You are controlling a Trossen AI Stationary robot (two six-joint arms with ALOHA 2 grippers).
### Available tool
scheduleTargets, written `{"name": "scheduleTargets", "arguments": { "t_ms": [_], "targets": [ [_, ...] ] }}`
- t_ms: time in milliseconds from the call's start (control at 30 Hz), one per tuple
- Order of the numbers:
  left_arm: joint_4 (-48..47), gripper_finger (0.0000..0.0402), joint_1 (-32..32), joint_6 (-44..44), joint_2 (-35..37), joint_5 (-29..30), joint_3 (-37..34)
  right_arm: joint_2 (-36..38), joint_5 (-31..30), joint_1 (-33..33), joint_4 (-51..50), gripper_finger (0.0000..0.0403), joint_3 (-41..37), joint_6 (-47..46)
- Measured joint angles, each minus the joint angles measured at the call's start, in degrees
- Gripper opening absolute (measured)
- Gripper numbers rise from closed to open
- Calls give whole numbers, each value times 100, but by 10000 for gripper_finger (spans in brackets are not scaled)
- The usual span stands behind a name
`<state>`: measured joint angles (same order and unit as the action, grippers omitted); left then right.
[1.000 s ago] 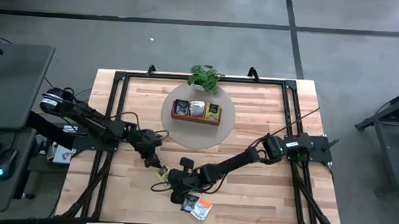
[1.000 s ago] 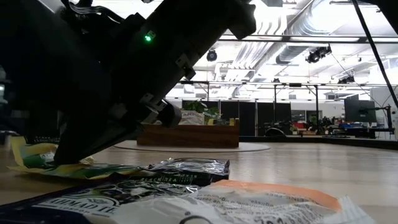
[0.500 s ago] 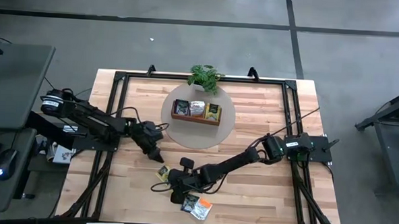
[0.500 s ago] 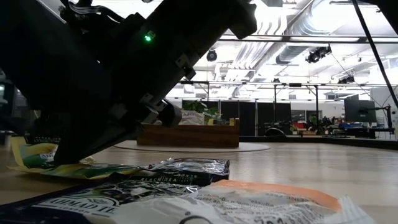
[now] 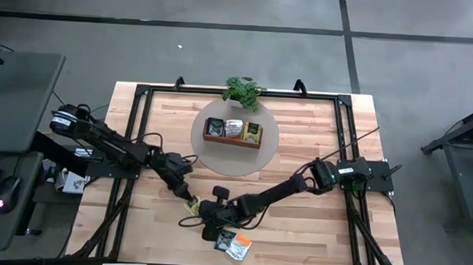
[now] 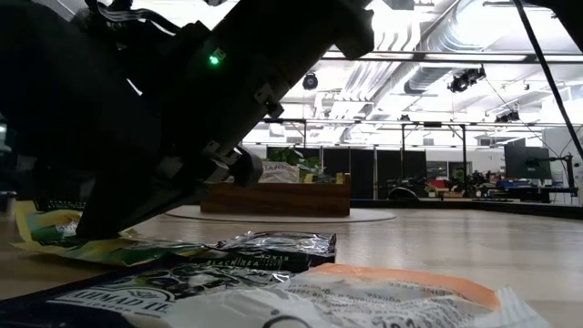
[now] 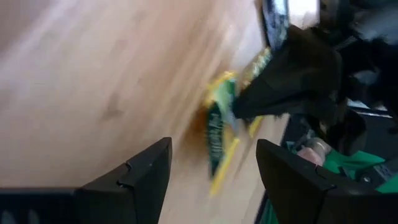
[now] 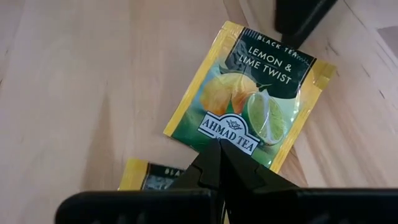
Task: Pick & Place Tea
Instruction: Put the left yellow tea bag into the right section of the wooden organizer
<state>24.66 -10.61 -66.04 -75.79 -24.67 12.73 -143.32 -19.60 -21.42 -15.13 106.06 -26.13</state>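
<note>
Two end effectors [image 5: 187,196] [image 5: 203,212] crowding yellow-green sachet [image 8: 250,95].

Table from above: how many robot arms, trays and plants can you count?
Robot arms: 2 (left arm, right arm)
Wooden tray: 1
Potted plant: 1
Total: 4

right pincer [image 5: 194,213] blocks sachet [image 5: 192,202] (left side open) — far table [image 5: 317,128] holds tray and plant

Left end effector [image 7: 211,171] spread wide above the pale wooden tabletop [image 7: 93,81] — a blurred yellow-green tea sachet [image 7: 217,127] lies ahead, touched by the other arm's dark fingers [image 7: 273,93].
</note>
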Motion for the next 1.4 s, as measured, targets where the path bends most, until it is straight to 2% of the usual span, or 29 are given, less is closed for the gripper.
{"name": "scheduleTargets", "arguments": {
  "t_ms": [300,467,733,1000,1267,1400],
  "targets": [
    [213,232,-410,-461,2,213,2,-5,-56,125,72,0,0,66],
    [128,232,-646,-708,4,608,2,-5,-113,166,74,0,0,66],
    [88,221,-667,-772,9,989,7,-5,-135,186,76,0,0,88],
    [81,145,-669,-774,9,741,7,-5,-132,188,76,0,0,104],
    [42,16,-667,-586,9,730,9,-5,-132,189,76,0,0,112],
    [42,12,-669,-448,9,750,11,-5,-179,186,92,0,0,114]
  ]
}}
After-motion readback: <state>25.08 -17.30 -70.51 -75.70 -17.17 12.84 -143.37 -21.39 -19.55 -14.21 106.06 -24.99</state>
